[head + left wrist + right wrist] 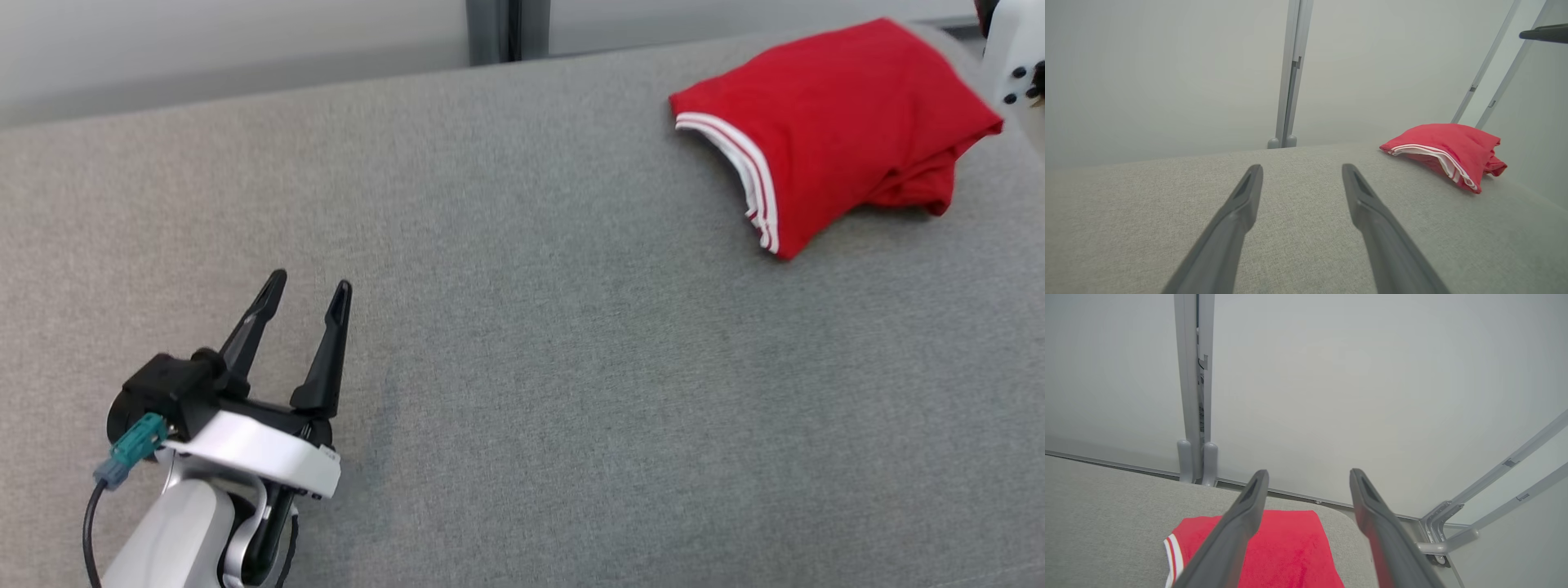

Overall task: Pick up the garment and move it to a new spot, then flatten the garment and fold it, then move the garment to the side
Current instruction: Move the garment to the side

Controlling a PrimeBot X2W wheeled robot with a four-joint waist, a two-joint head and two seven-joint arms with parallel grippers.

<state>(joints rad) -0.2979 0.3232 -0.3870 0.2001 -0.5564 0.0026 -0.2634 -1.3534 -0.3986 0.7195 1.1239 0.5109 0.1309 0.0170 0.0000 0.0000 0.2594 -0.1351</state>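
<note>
Grey fabric-covered tabletop [522,408] across the lower frame. Pale wall panels [1372,375] behind it. Grey vertical post [1194,396] upper left; two slanted grey struts [1515,473] far right, joined at a metal bracket [1439,522].

Fingers spread wide on the left tool [312,282] at the head view's lower left and on the right tool [1308,473].

A grey, fabric-covered tabletop [522,392] with a rounded far right corner carries one folded red garment [833,122], its white-striped trim turned toward the left, resting on the cloth close to that corner
</note>
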